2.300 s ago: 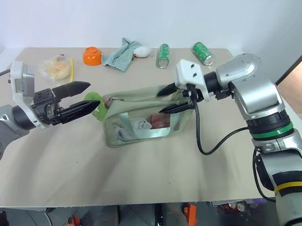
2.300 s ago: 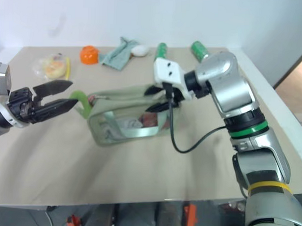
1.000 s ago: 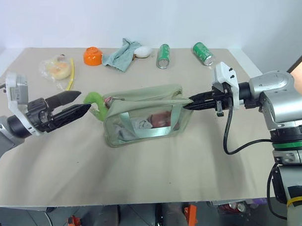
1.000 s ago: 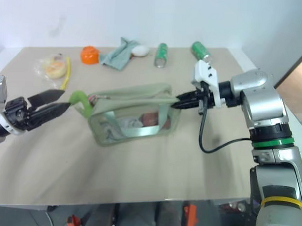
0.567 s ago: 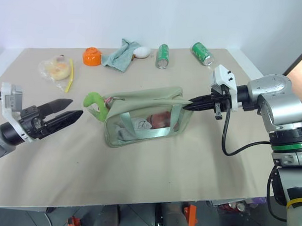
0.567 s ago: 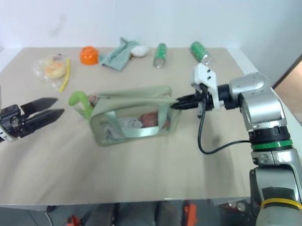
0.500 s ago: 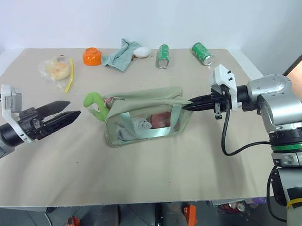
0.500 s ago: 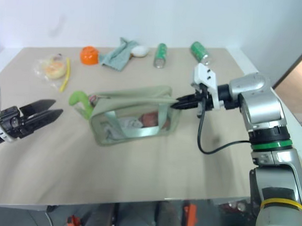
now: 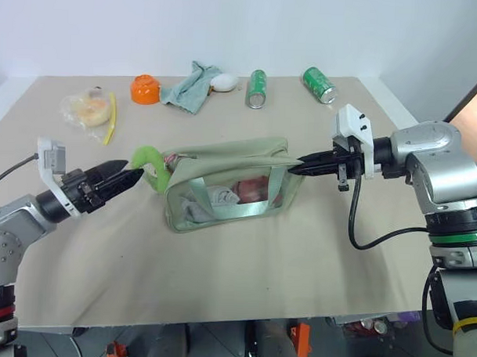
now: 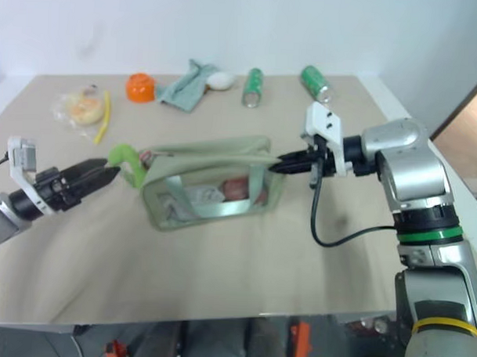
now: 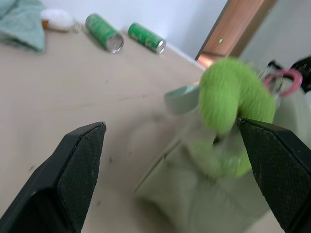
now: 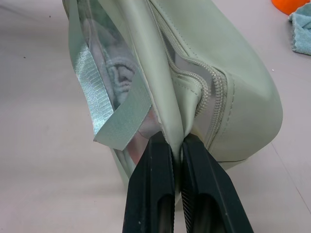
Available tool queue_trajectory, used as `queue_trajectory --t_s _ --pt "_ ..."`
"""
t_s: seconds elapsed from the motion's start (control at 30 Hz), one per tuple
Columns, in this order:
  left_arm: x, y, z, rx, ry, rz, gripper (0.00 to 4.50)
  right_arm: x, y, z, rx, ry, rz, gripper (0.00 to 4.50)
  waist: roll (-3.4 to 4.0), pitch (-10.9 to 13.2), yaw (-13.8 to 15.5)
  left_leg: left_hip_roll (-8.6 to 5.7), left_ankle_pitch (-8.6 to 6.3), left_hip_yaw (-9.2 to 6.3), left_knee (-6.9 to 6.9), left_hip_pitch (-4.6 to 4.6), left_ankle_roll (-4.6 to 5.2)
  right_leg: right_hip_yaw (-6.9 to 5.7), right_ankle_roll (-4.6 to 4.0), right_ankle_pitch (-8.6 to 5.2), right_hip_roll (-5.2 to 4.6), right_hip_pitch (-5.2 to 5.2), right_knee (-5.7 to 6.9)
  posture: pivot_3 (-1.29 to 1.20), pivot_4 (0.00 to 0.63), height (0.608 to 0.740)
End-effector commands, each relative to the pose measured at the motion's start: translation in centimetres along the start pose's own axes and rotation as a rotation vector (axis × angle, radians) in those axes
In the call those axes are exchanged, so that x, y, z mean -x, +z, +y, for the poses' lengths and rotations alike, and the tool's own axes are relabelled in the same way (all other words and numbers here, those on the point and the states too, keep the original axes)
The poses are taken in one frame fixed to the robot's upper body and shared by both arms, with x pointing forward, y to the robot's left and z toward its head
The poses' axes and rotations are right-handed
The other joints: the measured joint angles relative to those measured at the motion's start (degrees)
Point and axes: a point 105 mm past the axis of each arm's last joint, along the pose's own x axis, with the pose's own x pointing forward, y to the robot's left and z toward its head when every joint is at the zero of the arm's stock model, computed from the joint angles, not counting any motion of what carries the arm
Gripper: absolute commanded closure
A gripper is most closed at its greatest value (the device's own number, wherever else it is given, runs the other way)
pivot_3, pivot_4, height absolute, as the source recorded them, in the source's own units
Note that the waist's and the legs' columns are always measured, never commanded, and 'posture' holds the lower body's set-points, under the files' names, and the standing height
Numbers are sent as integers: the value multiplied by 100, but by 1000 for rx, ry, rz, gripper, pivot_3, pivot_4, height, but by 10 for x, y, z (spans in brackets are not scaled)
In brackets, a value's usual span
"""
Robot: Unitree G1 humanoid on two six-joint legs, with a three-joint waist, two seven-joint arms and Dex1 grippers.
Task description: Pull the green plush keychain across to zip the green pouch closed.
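Observation:
The green pouch (image 9: 226, 186) stands mid-table, its clear front panel facing me and items showing inside. The lime green plush keychain (image 9: 148, 160) hangs at the pouch's left end. My left gripper (image 9: 132, 174) is open, its tips right beside the keychain. In the left wrist view the keychain (image 11: 232, 98) sits just inside one of the fingers (image 11: 274, 165), and I cannot tell if they touch. My right gripper (image 9: 294, 169) is shut on the pouch's right end. The right wrist view shows its fingers (image 12: 154, 189) pinching the fabric beside the zipper (image 12: 212, 92).
Along the far edge lie an orange bowl (image 9: 146, 88), a teal cloth (image 9: 192, 84), a white object (image 9: 224, 82) and two green cans (image 9: 258, 88) (image 9: 320, 84). A plastic bag of food (image 9: 86, 106) and a yellow stick (image 9: 111, 119) lie far left.
My left arm has swung forward and right, bringing its open fingers down beside the keychain. The right gripper has moved right and shut on the pouch's right end; the pouch has stayed put.

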Motion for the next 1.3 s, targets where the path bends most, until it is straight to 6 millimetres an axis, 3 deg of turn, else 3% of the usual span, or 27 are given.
queue_trajectory --t_s 0.03,0.1,0.2,0.57,0.73,1.07,1.17,1.3 --pt "-4 0 -2 -14 -11 4 0 4 7 2 25 -7 -19 4472 0 0 -8 0 0 0 0 1 0 1 0 0 0 0 0 0 150 740" --pt "-7 -3 -6 6 -37 10 0 4 7 2 25 -11 -18 4472 0 0 -8 1 0 0 0 2 0 2 -1 0 2 0 0 0 150 740" --pt "-10 -7 -11 9 -53 23 771 4 8 3 26 -12 -19 4500 0 0 -4 2 0 0 0 3 0 2 -1 0 2 1 0 0 150 740" --pt "-13 2 -24 28 -128 -15 4483 1 9 2 29 -14 -27 4500 0 0 -5 2 0 1 0 4 0 2 -2 1 2 2 0 0 150 740" --pt "-17 10 -24 -24 -96 -38 4483 -1 10 2 28 -11 -29 4500 0 0 -4 2 0 1 0 5 0 3 -2 1 3 2 0 0 150 740" --pt "-47 84 -48 -234 -180 -193 4483 -2 11 0 30 -9 -27 4500 -4 2 4 1 1 0 10 2 1 4 1 7 3 6 0 0 150 740" --pt "-64 87 -63 -295 -249 -158 4483 -2 11 0 30 -13 -29 4500 -4 2 4 0 1 0 17 1 1 4 3 8 3 8 0 0 150 740" --pt "-85 76 -77 -394 -326 -67 4483 -2 11 -1 29 -20 -31 4500 -4 2 -2 0 0 6 19 4 1 12 7 10 4 9 0 0 150 740"
